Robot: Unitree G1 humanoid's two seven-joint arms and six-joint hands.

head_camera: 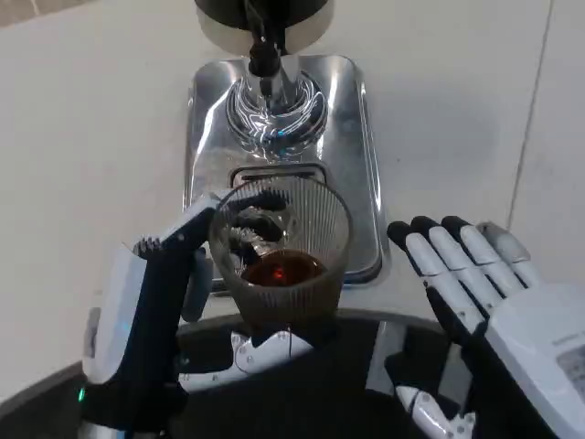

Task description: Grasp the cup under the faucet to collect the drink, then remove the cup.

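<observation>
A ribbed clear glass cup with dark reddish-brown drink at its bottom is held in the air, above the level of the shiny metal drip tray. My left hand grips the cup from its left side, with fingers wrapped around the far wall and the thumb below it. The black faucet hangs over the dispenser's round chrome foot behind the cup, so the cup is nearer to me than the spout. My right hand hovers to the right of the tray, fingers stretched out and apart, holding nothing.
The dispenser's dark round body stands at the top behind the tray. White table spreads to the left and right of the tray. A dark curved edge crosses the bottom of the picture.
</observation>
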